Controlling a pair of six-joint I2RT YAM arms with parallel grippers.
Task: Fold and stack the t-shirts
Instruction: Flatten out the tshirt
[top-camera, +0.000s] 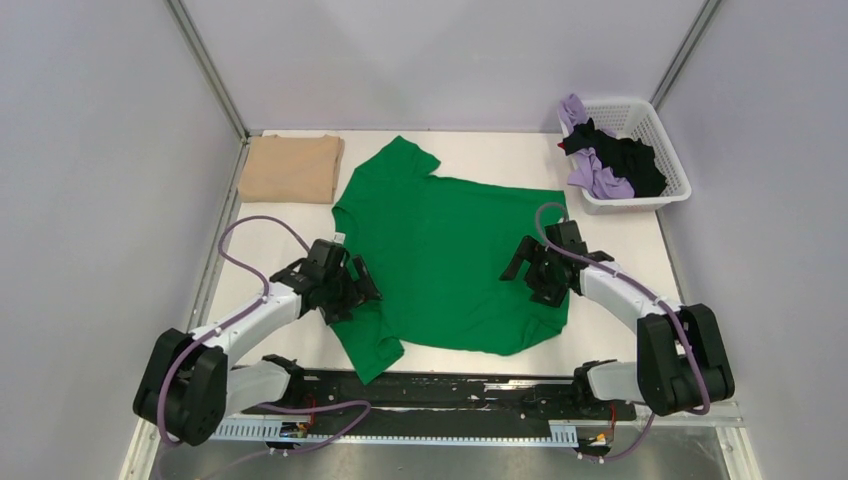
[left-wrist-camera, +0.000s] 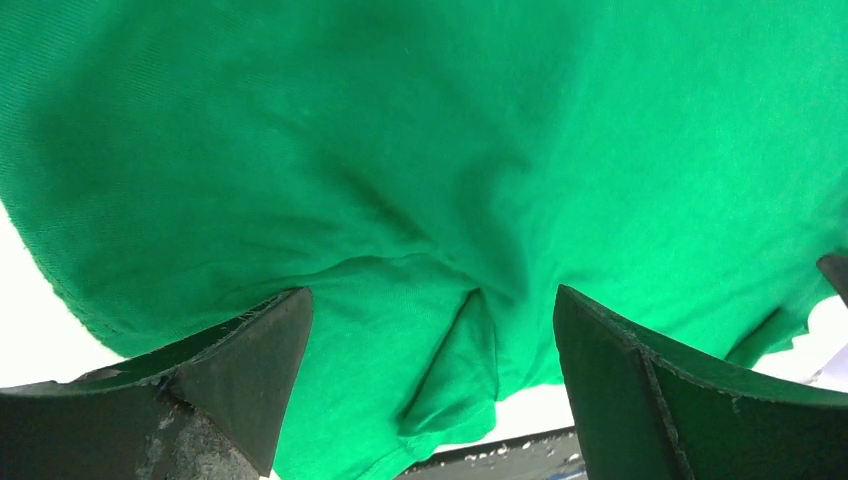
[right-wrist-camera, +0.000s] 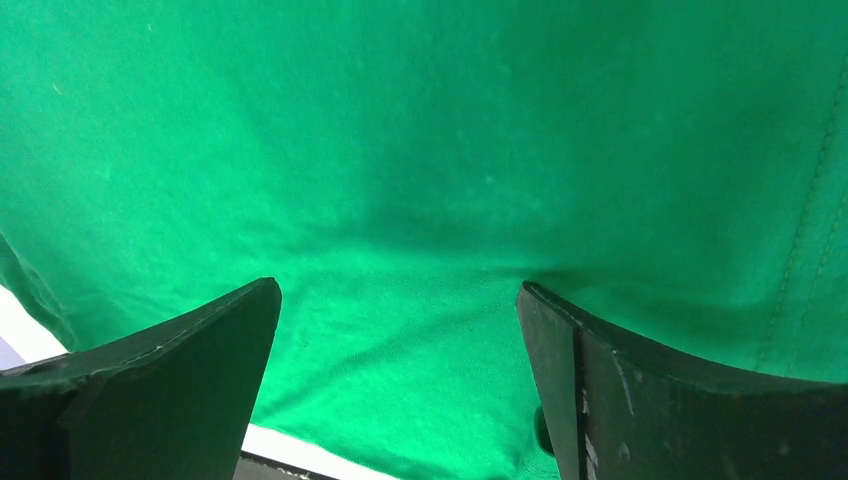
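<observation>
Right now the left gripper (left-wrist-camera: 430, 292) and right gripper (right-wrist-camera: 397, 290) both stand spread wide, pinching nothing. The green t-shirt (top-camera: 450, 250) lies flat under and between them, its length running from collar by the left tool to hem by the right, so each arm looks nearest its own end.

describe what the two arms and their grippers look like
The left arm and right arm have white links and bulky black joints, each with a purple cable looping along it. The left gripper and right gripper are black; their fingers are broad, matte, scuffed wedges tapering to a point.
</observation>
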